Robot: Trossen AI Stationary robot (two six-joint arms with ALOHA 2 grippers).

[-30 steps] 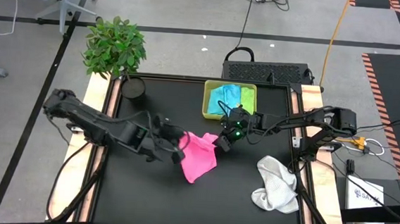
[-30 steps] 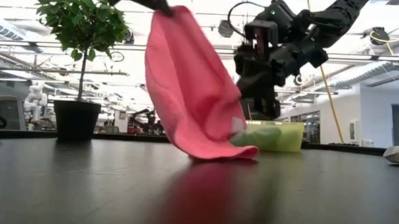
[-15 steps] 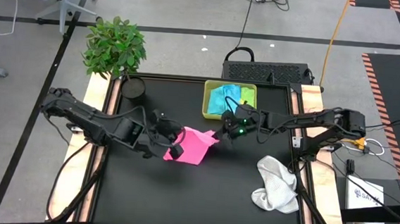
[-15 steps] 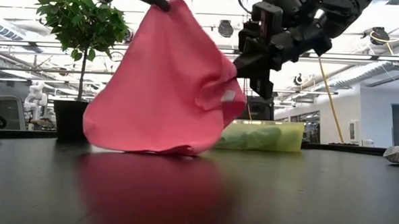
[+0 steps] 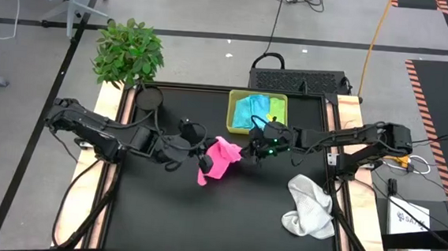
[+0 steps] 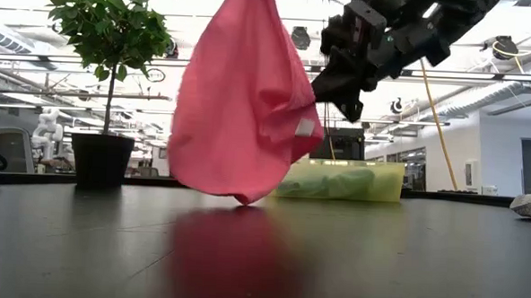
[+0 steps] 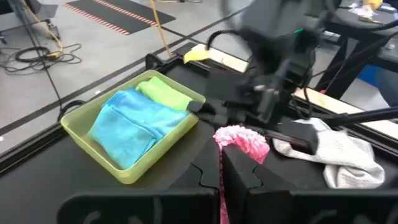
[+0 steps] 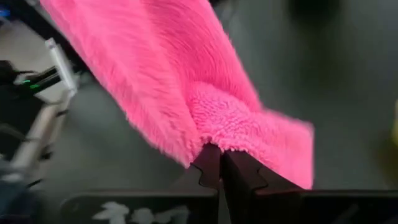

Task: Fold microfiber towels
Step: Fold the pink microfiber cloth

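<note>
Both grippers, left [image 5: 204, 150] and right [image 5: 246, 150], pinch your pink towel [image 5: 218, 158] between closed fingers, hanging above the black table [image 5: 162, 216].

Overhead, table-level and two close wrist views, all sharing the pink towel [image 5: 220, 157]

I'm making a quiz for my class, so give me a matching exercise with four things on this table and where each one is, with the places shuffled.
Things:
1. pink towel
2. white towel
3. light blue towel
4. potted plant

Places:
A. in the yellow-green tray
B. far left table corner
C. held up by the left gripper and right gripper
D. crumpled near the right table edge

Pairs: 1-C, 2-D, 3-A, 4-B
</note>
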